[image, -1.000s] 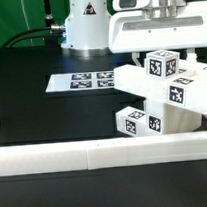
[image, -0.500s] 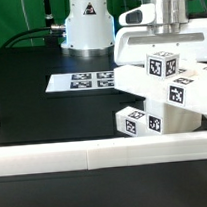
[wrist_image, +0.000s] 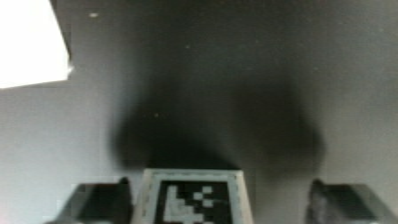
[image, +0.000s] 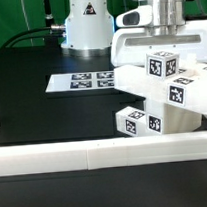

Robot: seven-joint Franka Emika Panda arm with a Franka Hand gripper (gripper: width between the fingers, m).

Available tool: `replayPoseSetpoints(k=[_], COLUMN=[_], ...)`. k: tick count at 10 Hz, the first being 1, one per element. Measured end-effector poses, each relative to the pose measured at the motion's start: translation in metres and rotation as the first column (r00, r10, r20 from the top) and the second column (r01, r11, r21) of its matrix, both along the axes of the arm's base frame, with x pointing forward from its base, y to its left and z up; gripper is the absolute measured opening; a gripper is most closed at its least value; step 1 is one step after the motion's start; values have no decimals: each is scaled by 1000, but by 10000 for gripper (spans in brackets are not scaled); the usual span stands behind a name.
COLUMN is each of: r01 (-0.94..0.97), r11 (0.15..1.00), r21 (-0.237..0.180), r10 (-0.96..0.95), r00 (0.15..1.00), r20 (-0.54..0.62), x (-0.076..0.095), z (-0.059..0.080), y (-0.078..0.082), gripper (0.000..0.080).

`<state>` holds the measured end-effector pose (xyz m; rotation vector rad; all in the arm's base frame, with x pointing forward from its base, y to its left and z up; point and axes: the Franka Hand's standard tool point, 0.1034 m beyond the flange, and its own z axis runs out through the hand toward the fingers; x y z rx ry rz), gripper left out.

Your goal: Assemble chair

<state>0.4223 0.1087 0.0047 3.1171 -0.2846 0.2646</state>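
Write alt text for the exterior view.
A white robot hand is lowered behind a partly built white chair of tagged blocks, on a black table. The marker board lies flat behind it, and a long white border rail runs across the foreground.

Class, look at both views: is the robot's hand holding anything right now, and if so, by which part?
No, nothing yet. The hand straddles a tagged chair piece, but its fingers have not closed on it yet.

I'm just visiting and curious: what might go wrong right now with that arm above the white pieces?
The tool hangs astride a tagged block on the table behind the half-built chair; a misaligned grasp could knock it askew. The stack leans and sits close to the white border rail, so a push might jam it there.
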Motion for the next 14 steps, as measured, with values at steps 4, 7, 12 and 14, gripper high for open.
replayPoseSetpoints(k=[4, 7, 12, 14], r01=[-4, -6, -30, -30], r11=[1000, 1000, 996, 993], r21=[-6, -2, 90, 111], r10=[4, 6, 34, 37], r00=[1000, 1000, 998, 998], r20=[1, -1, -52, -56], x=[1, 3, 28, 50], z=[0, 3, 96, 131], y=[-5, -3, 4, 9], gripper=[281, 281, 281, 281])
